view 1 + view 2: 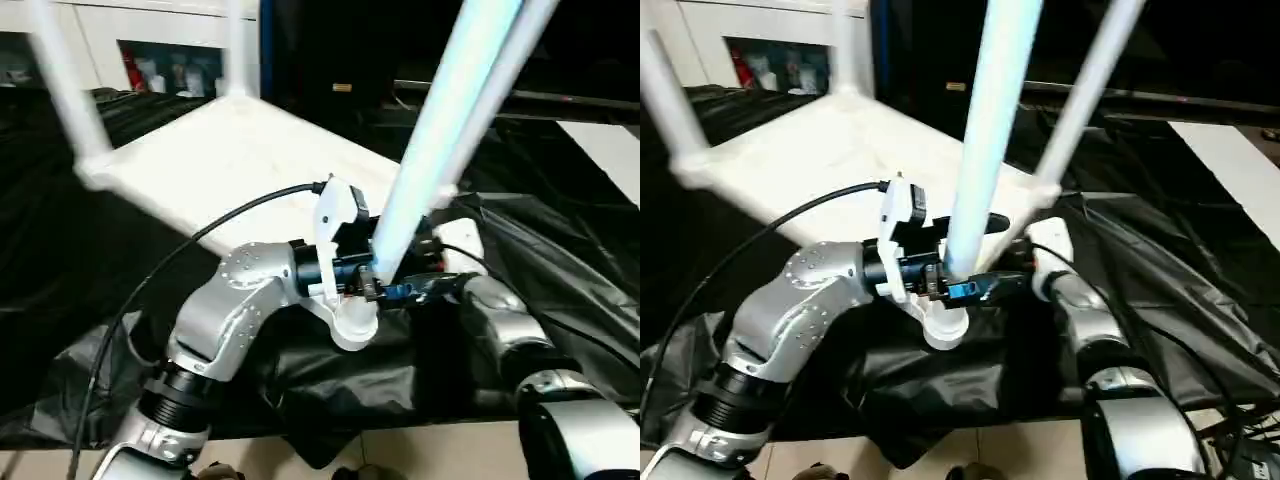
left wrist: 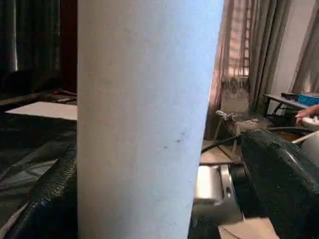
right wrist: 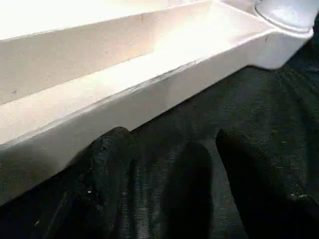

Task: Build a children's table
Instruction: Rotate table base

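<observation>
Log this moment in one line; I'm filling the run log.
left end effector: grips leg | right end effector: open by tabletop | three legs seated

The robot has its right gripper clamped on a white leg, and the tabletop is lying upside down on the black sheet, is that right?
Not quite. The left gripper is the one clamped on the white leg; the left wrist view shows the tube filling the space between its fingers. The right gripper is open and empty beside the tabletop. The tabletop does lie upside down on the black sheet.
</observation>
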Robot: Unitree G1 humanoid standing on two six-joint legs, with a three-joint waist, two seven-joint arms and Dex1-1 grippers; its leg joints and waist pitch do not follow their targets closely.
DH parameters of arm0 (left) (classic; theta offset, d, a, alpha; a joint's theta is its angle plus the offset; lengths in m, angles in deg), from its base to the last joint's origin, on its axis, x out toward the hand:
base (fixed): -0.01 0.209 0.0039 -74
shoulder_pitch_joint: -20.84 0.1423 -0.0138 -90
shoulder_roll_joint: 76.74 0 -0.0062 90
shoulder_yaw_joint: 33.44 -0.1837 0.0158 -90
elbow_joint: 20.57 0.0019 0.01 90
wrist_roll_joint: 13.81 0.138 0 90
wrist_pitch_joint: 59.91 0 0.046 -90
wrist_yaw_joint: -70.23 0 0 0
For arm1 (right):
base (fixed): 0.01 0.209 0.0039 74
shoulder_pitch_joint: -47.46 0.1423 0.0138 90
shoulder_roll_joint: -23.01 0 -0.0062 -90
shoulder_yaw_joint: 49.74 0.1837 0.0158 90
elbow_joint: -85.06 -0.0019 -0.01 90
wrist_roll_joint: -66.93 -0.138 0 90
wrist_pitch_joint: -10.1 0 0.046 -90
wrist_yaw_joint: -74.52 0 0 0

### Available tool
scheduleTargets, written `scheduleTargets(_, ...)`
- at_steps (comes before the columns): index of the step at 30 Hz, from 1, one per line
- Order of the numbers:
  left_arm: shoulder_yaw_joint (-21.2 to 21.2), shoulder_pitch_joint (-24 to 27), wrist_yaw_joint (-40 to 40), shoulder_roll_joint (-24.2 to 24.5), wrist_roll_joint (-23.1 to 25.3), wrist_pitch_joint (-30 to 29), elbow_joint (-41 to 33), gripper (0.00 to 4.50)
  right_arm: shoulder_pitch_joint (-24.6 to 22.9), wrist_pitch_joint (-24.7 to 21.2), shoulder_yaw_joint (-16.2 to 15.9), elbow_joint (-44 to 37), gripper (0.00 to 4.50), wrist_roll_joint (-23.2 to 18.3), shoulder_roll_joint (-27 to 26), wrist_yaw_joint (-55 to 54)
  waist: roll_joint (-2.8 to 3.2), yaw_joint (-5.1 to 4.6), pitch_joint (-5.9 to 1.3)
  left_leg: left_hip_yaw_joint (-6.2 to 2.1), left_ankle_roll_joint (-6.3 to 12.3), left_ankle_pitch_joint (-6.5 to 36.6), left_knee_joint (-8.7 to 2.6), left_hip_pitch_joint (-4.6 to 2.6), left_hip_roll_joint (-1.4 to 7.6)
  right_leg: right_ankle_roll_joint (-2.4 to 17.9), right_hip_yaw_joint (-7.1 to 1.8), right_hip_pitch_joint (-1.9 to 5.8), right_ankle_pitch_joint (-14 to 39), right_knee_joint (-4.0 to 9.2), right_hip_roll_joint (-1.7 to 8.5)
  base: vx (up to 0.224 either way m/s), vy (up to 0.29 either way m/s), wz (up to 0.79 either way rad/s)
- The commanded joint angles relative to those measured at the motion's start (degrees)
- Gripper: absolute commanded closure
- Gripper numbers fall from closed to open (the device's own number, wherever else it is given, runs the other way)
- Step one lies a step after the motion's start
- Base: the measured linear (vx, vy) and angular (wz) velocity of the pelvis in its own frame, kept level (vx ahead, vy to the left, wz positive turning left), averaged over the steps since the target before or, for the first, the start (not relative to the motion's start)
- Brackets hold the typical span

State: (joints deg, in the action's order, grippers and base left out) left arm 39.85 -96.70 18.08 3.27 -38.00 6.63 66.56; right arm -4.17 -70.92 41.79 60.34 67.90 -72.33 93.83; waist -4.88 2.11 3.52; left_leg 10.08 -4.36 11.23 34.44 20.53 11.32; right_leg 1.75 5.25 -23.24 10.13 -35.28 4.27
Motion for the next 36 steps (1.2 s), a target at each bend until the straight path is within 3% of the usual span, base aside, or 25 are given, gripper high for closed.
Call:
scheduleTargets(1, -3.9, -1.5, -0.6, -1.9, 0.3, 0.9, -0.1, 0.02, 2.0, 1.4, -2.6, -0.3, 1.37, 1.0, -2.8, 3.0, 0.07, 0.62, -3.96, -0.27, 1.73, 7.7, -3.78, 0.21, 2.0, 10.6, -3.2, 3.51, 11.2, 3.66, 4.11, 0.0, 0.0, 0.0)
scheduleTargets(14, -3.4, -4.7, 4.9, -4.6, 7.5, 6.5, 8.8, 0.02, 2.0, 3.9, -4.1, 0.0, 1.37, 1.8, -5.5, 7.4, 0.25, 0.58, -4.08, -0.38, 2.29, 8.1, -3.76, 0.09, 2.11, 11.1, -3.27, 3.6, 10.6, 3.73, 4.23, 0.0, 0.0, 0.0)
scheduleTargets(19, -3.4, -4.8, 5.5, -5.0, 8.1, 7.4, 9.5, 0.02, 1.6, 4.6, -4.7, -0.5, 1.37, 1.7, -6.3, 10.7, 0.32, 0.62, -4.11, -0.34, 3.03, 7.3, -3.73, 0.06, 2.23, 12.9, -3.28, 3.61, 8.1, 3.42, 4.26, 0.0, 0.0, 0.0)
scheduleTargets(22, -3.4, -4.8, 6.7, -5.5, 9.5, 8.9, 10.6, 0.02, 1.5, 5.3, -5.9, 0.0, 1.37, 3.8, -6.5, 8.8, 0.37, 0.66, -4.03, -0.38, 2.85, 8.0, -3.78, 0.0, 2.27, 12.7, -3.28, 3.58, 9.6, 3.66, 4.38, 0.0, 0.0, 0.0)
scheduleTargets(25, -2.8, -5.2, 8.4, -5.4, 11.1, 10.2, 12.1, 0.02, 2.2, 5.3, -4.6, 0.9, 1.37, 3.5, -6.1, 5.8, 0.43, 0.7, -3.99, -0.45, 2.28, 8.9, -3.84, -0.06, 2.22, 12.0, -3.28, 3.5, 11.4, 3.85, 4.37, 0.0, 0.0, 0.0)
scheduleTargets(27, -2.2, -5.7, 9.7, -4.8, 12.6, 11.3, 13.6, 0.02, 2.7, 5.5, -3.8, 1.3, 1.37, 3.3, -5.5, 4.0, 0.47, 0.7, -4.03, -0.47, 2.05, 9.2, -3.88, -0.19, 2.23, 11.7, -3.26, 3.45, 11.7, 3.84, 4.35, 0.0, 0.0, 0.0)
scheduleTargets(31, -1.7, -6.8, 7.6, 1.1, 16.0, 13.4, 18.2, 0.02, 3.6, 6.2, -1.0, 1.4, 1.37, 1.5, -2.6, 3.4, 0.89, 0.75, -4.18, -0.52, 2.22, 9.0, -3.9, -0.24, 2.13, 11.7, -3.28, 3.42, 9.9, 3.68, 4.31, 0.0, 0.0, 0.0)
scheduleTargets(36, -0.9, -6.0, -0.2, 6.4, 13.8, 12.2, 18.6, 0.02, 2.4, 6.9, -0.3, -0.7, 1.37, -0.1, 0.6, 10.5, 1.13, 1.33, -4.11, -0.33, 2.66, 8.2, -3.86, -0.37, 2.16, 13.3, -3.36, 3.5, 7.8, 3.28, 4.35, 0.0, 0.0, 0.0)
